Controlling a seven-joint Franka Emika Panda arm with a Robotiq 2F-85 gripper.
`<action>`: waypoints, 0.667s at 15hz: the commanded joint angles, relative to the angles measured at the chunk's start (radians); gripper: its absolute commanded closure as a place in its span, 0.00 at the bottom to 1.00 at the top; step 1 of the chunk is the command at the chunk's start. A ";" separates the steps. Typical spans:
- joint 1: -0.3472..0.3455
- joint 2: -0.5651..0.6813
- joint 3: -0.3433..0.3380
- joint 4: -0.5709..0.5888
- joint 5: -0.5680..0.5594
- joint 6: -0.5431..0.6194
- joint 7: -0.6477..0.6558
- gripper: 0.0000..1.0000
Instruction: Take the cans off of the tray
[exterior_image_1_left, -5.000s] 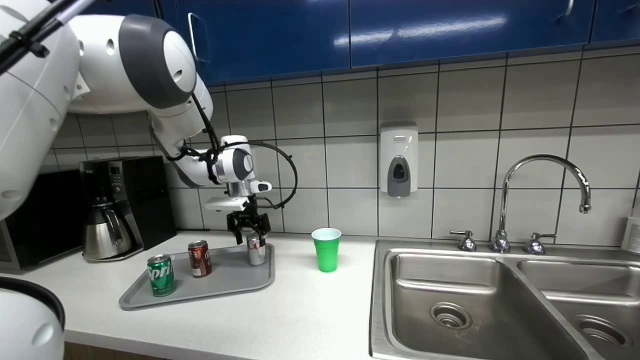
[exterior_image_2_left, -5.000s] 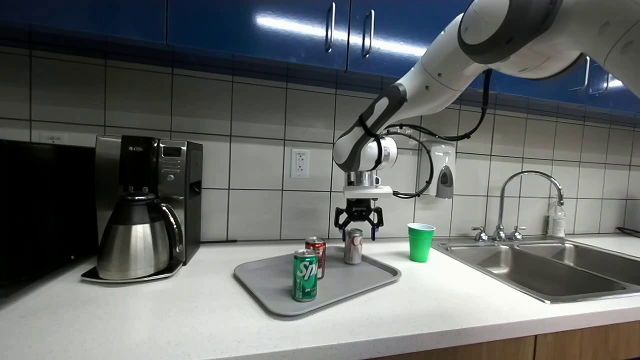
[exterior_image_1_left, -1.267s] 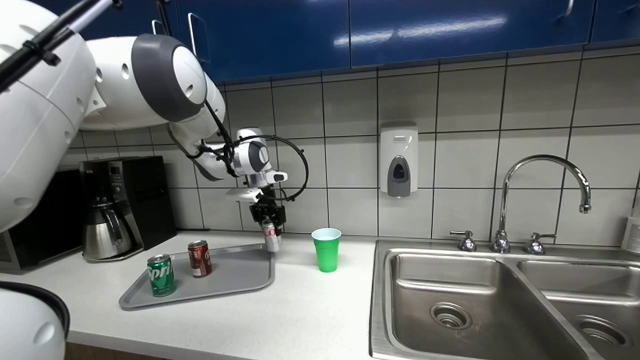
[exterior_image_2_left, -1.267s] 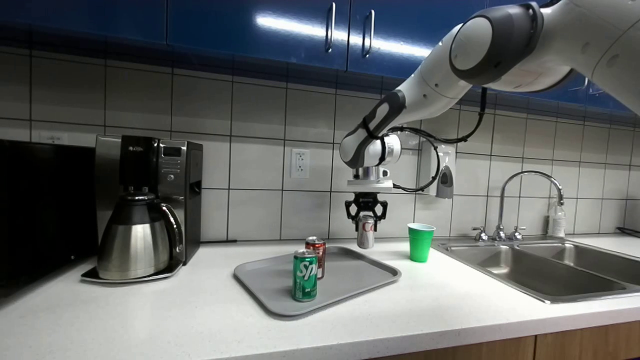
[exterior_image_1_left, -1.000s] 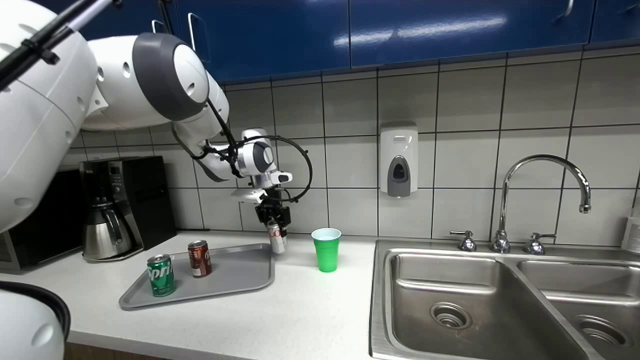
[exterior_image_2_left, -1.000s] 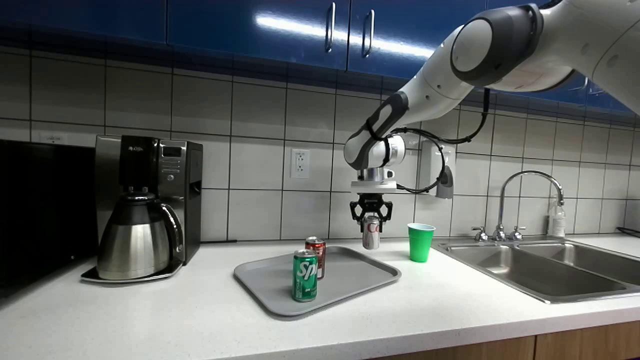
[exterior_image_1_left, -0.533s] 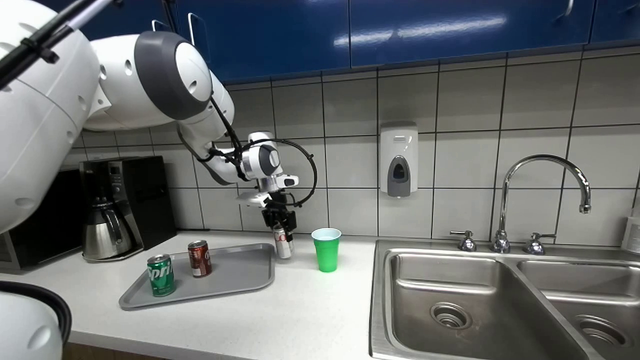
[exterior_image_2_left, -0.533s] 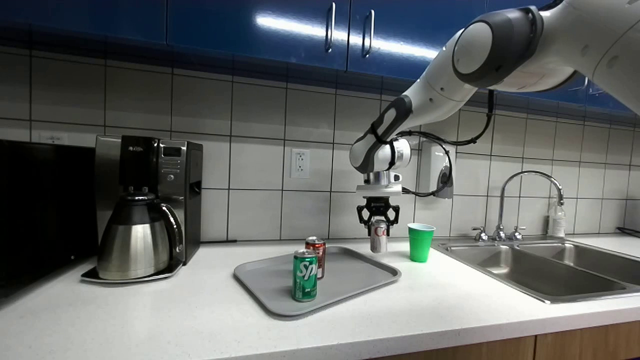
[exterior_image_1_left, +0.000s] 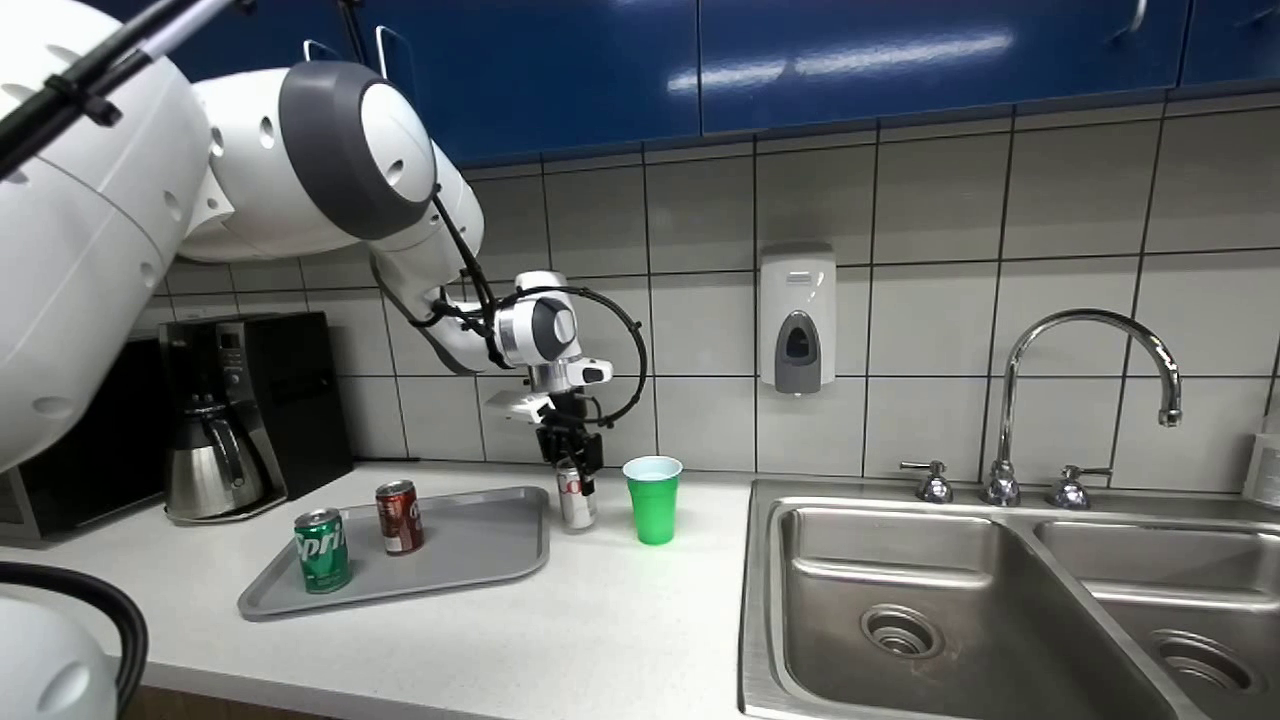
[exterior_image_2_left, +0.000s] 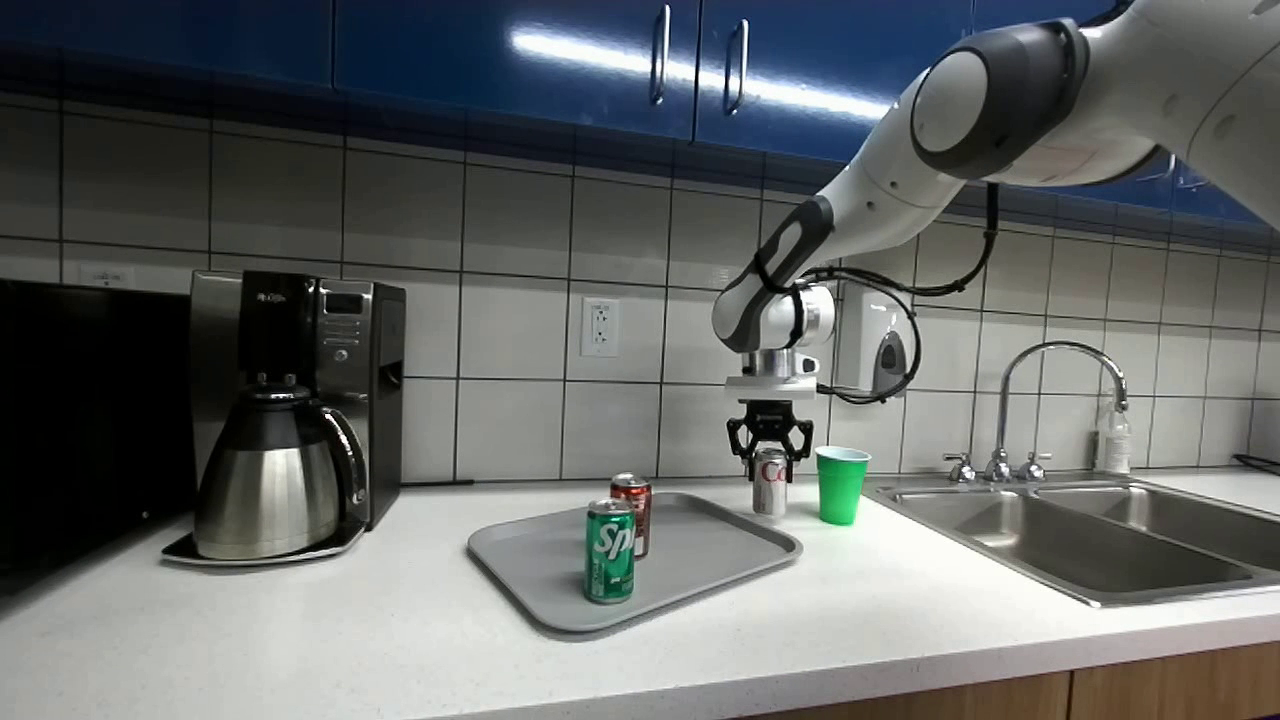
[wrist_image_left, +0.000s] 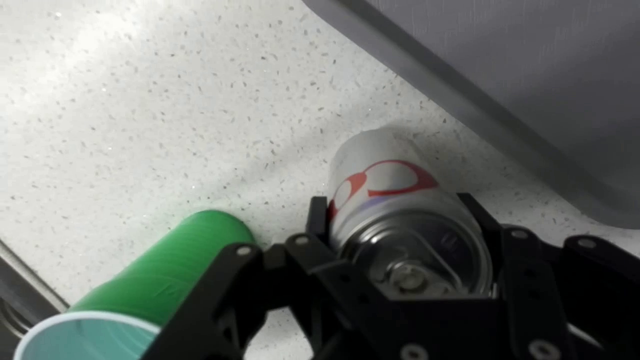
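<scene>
The silvery grey can (exterior_image_2_left: 770, 490) with its red mark is pinched by my gripper (exterior_image_2_left: 770, 470), one finger against each side near the lid. In the wrist view the can (wrist_image_left: 382, 185) appears over bare counter, just outside the rim of the grey tray (wrist_image_left: 440, 85). It looks upright, its base at or very near the counter; whether it touches I cannot tell. On the tray (exterior_image_1_left: 470, 560) stand the green can (exterior_image_1_left: 322, 550) and the dark red can (exterior_image_1_left: 400, 517). In an exterior view the green can (exterior_image_2_left: 610, 550) partly hides the dark red can (exterior_image_2_left: 636, 488).
A bright green cup (exterior_image_2_left: 842, 487) stands close beside the held can, between it and the steel sink (exterior_image_1_left: 760, 600). Behind runs the tiled wall with a soap dispenser (exterior_image_1_left: 797, 320). A coffee maker (exterior_image_2_left: 280, 470) sits on the tray's far side from the sink.
The gripper closed on the silvery grey can and lifted it off the tray. Over the last second it carried the can toward the green cup and lowered it. Both other cans stayed put.
</scene>
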 joint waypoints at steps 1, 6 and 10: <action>-0.015 -0.019 0.007 -0.021 0.024 0.011 0.009 0.61; -0.015 -0.021 0.006 -0.031 0.034 0.010 0.010 0.04; -0.007 -0.049 0.006 -0.064 0.034 0.046 0.014 0.00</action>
